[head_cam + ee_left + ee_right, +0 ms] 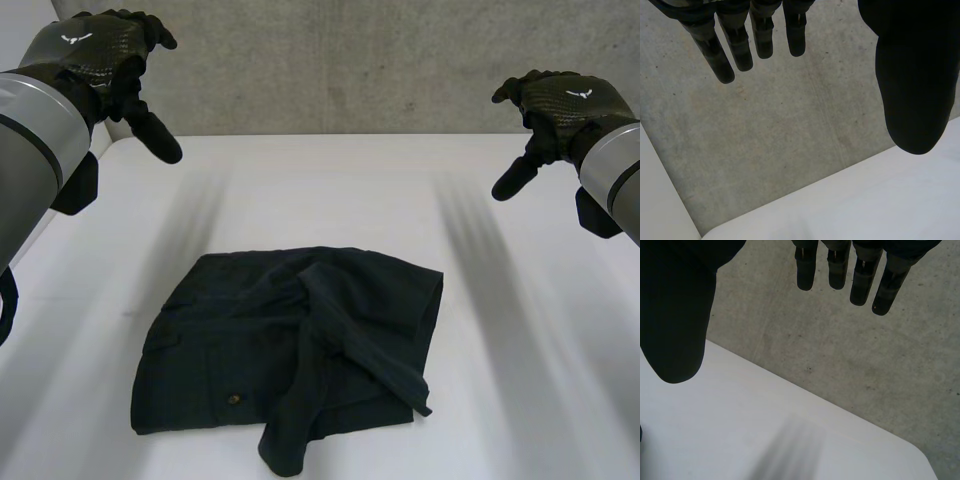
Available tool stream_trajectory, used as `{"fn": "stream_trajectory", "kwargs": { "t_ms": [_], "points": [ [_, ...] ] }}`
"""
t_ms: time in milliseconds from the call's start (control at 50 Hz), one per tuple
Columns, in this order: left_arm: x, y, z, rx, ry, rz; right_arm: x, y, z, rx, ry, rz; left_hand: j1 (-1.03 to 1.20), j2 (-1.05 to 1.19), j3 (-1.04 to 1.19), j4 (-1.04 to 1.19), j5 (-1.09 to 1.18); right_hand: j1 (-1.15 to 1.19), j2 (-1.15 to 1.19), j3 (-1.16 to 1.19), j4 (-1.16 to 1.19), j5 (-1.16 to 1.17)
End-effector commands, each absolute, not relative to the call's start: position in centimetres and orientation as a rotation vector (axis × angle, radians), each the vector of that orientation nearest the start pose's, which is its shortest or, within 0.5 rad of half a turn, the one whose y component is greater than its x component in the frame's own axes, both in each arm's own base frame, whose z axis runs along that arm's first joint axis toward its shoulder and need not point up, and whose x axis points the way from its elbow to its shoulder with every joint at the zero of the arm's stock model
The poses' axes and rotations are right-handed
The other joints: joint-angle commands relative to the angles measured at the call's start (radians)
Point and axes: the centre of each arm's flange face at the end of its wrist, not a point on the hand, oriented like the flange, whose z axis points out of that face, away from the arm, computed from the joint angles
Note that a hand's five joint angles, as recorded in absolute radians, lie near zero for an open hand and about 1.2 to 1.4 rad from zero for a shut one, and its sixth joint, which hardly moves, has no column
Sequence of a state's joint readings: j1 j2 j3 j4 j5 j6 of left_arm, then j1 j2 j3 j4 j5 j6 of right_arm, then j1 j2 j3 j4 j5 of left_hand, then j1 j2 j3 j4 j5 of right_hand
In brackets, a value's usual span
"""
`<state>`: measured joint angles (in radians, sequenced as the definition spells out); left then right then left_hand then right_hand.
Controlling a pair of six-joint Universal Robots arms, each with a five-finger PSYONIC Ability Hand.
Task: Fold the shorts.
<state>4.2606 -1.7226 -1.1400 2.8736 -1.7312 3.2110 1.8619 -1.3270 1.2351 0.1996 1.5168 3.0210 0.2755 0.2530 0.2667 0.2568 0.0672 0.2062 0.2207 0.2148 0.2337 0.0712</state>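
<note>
Up over the far left corner of the table (330, 190), left hand (100, 55): raised, fingers (735, 45) straight and relaxed, holding nothing.
Right hand (562, 105): raised at the far right side, its fingers (837, 270) likewise straight and loose, empty.
Shorts (270, 350): dark, lying on the near middle of the table, between the two hands and well apart from both; one leg lapped across, a loose end trailing at the near edge.
Beyond the table: grey concrete (400, 60).

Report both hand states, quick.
Left hand: open, holding nothing, well above the shorts.
Right hand: open, holding nothing.
</note>
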Motion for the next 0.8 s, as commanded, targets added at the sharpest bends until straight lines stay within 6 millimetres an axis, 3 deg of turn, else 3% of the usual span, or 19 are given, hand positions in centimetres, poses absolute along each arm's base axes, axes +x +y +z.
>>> {"fn": "stream_trajectory", "kwargs": {
  "t_ms": [20, 160, 280, 420, 600, 700, 800],
  "points": [
    [-25.1, -25.0, 36.4, 0.428, 2.299, -2.325, 23.2, -29.9, 31.1, -0.511, 2.166, -1.984, -0.036, -0.013, -0.027, -0.017, -0.002, -0.032, -0.046, -0.040, -0.059, -0.071],
    [-25.3, -24.4, 34.5, 0.501, 2.365, -2.243, 23.4, -29.8, 30.5, -0.556, 2.162, -1.972, -0.044, -0.022, -0.036, -0.026, -0.011, -0.032, -0.046, -0.040, -0.059, -0.071],
    [-24.6, -23.1, 29.6, 0.606, 2.453, -2.030, 23.7, -28.7, 27.6, -0.741, 2.199, -1.855, -0.068, -0.045, -0.059, -0.049, -0.034, -0.032, -0.046, -0.040, -0.059, -0.071],
    [-23.8, -21.9, 23.6, 0.772, 2.427, -1.847, 24.0, -27.3, 24.4, -0.911, 2.193, -1.721, -0.047, -0.025, -0.039, -0.029, -0.014, -0.032, -0.046, -0.040, -0.059, -0.071],
    [-23.9, -20.7, 19.0, 0.955, 2.424, -1.680, 23.8, -26.6, 22.1, -0.925, 2.209, -1.696, 0.117, 0.139, 0.126, 0.136, 0.151, -0.032, -0.046, -0.040, -0.059, -0.071],
    [-24.1, -20.9, 17.4, 1.001, 2.464, -1.614, 23.8, -26.5, 21.5, -0.927, 2.201, -1.710, 0.457, 0.479, 0.466, 0.476, 0.491, -0.032, -0.046, -0.040, -0.059, -0.071],
    [-23.9, -22.2, 17.6, 0.970, 2.443, -1.633, 23.9, -26.5, 21.3, -0.929, 2.202, -1.705, 1.120, 1.142, 1.128, 1.138, 1.153, -0.032, -0.046, -0.040, -0.059, -0.071]
  ]
}}
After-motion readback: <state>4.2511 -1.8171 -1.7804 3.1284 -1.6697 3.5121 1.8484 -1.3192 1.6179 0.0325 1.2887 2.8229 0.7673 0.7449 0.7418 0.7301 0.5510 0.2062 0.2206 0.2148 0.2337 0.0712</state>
